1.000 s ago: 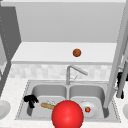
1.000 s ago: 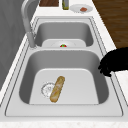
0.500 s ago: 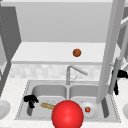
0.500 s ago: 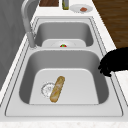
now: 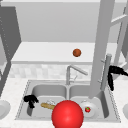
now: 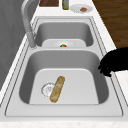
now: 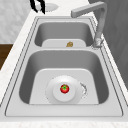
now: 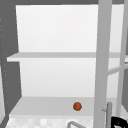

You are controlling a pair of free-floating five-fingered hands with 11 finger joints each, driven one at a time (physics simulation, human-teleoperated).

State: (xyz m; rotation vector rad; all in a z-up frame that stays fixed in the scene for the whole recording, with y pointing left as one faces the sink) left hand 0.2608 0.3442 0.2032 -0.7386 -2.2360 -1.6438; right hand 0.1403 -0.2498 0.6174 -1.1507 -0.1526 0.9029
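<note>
A double sink [image 5: 110, 110] sits in a pale worktop [image 6: 117, 82], seen from the front. The left hand [image 5: 30, 100] hangs over the left basin's outer edge, its fingers curled downward around nothing. Just beside it, on the basin floor, a bread roll [image 5: 48, 106] lies with one end over the drain [image 6: 47, 89]; hand and roll are apart. In the left side view this hand [image 6: 115, 62] hovers above the basin's rim.

The right hand [image 5: 115, 72] is up at the open cabinet door [image 5: 103, 47], pressed against the right side of the door's vertical handle [image 5: 106, 72], its fingers not around it.

In the right basin, a tomato [image 7: 64, 88] rests in the middle of a white plate [image 7: 53, 96]. A faucet [image 5: 72, 71] stands behind the divider. A small brown ball [image 5: 77, 52] sits on the cabinet shelf [image 5: 45, 53]. A large red ball [image 5: 67, 114] is at the front of the picture.
</note>
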